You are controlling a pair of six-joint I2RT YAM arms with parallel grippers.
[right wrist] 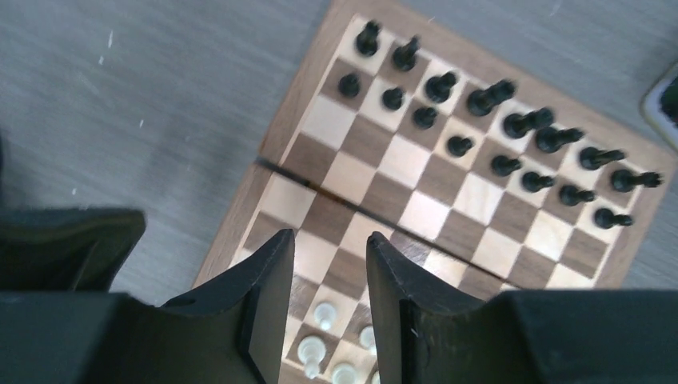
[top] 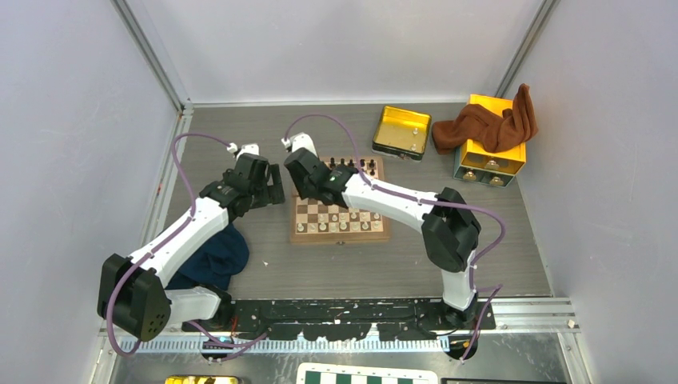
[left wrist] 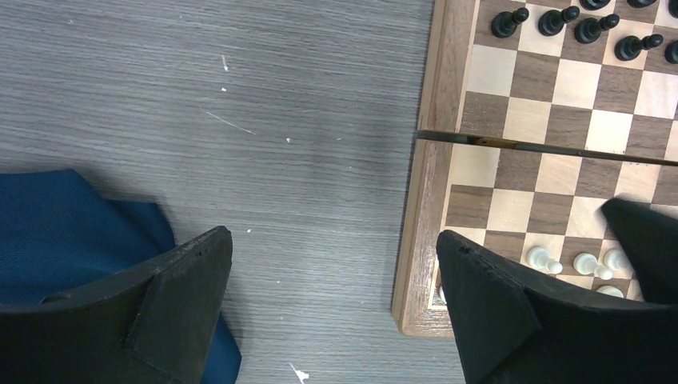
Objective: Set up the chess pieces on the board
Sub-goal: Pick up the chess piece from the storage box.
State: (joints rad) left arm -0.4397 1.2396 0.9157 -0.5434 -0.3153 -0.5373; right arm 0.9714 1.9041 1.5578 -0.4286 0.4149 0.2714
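The right claw [right wrist: 329, 238] hovers over the left side of the board [right wrist: 416, 172], fingers part-spread and holding nothing. The left claw [left wrist: 332, 236] hangs spread wide above the table [left wrist: 280, 120], beside the board's edge. Dark pieces [right wrist: 489, 97] fill the two far rows; white pieces [right wrist: 311, 350] stand nearest the arms.

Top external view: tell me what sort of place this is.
Probably a robot test cell: plain panel walls box in a grey table, a left arm and right arm are bolted at its near edge, and a chessboard serves as prop.
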